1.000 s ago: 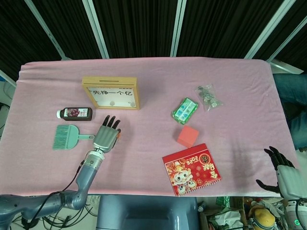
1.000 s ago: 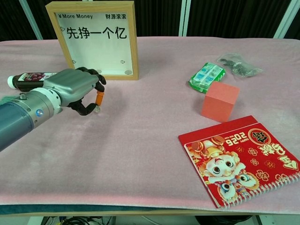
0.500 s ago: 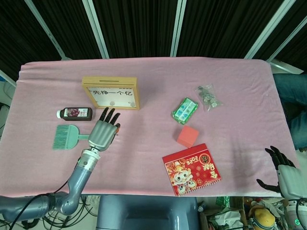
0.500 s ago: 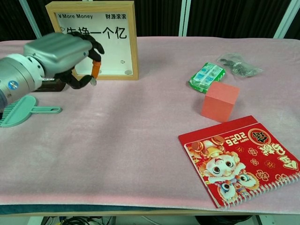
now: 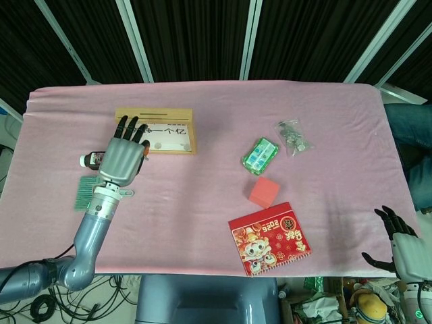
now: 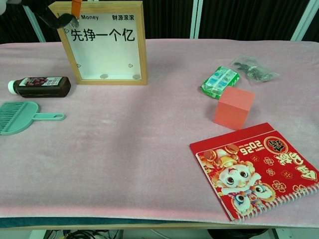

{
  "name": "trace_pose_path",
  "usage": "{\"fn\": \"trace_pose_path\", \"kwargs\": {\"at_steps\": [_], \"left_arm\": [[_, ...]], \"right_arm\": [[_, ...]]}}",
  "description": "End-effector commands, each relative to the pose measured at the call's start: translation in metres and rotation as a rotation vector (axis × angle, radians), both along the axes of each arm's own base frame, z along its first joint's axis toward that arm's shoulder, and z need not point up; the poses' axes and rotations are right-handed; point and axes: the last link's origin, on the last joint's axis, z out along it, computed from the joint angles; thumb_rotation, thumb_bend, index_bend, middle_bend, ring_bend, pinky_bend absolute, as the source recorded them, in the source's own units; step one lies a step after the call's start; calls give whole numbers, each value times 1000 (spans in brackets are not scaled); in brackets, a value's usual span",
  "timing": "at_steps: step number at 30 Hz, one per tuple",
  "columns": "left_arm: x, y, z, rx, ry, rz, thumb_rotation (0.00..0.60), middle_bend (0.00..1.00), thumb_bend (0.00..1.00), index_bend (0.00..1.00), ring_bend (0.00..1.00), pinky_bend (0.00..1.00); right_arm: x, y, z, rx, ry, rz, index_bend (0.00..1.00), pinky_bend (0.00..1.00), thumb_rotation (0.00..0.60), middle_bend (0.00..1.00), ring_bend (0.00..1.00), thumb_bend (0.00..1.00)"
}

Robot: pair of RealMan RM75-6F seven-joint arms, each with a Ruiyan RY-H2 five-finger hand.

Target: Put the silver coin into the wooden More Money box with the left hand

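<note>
While your left hand (image 5: 123, 156) is hovering over the left end of the wooden More Money box (image 5: 165, 131), its fingers (image 6: 75, 7) are showing in the chest view at the box's top left corner, pinched together around something small. That looks like the silver coin (image 6: 75, 22), a pale speck at the fingertips just in front of the box's upper frame, though it's too small to be sure of. From the head view you're seeing only the back of the hand, with the dark fingers fanning toward the slot along the top of the box.

Your right hand (image 5: 399, 244) is sitting well away at the near right corner, off the pink counter (image 5: 216, 202), fingers apart and holding nothing.

Lying left of the box are a dark bottle (image 6: 39, 85) and a green brush (image 6: 22, 117). Out to the right you're looking at a green packet (image 5: 260, 154), a clear bag (image 5: 293, 136) of small bits, a coral cube (image 5: 264, 192) and a red calendar (image 5: 269, 237).
</note>
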Motion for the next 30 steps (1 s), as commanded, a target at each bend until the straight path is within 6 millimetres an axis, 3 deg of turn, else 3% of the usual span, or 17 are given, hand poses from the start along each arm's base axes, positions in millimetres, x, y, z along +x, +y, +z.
{"fn": "trace_pose_path", "kwargs": {"at_steps": [1,11,30], "left_arm": [[20,16,23,39,9,-4,600,167,507,607,0,12],[49,59,50,97,-6,54,600,171,507,608,0,12],[61,117,19,86,52,116,600,172,507,607,0,12]], "right_arm": [[-1,0,0,-2,-4,-6,135,201,600,43,108,83],[-3,-1,1,-9,-31,-29,135,201,600,43,107,84],[-4,0,4,-22,-65,-58,135,201,600,43,107,86]]}}
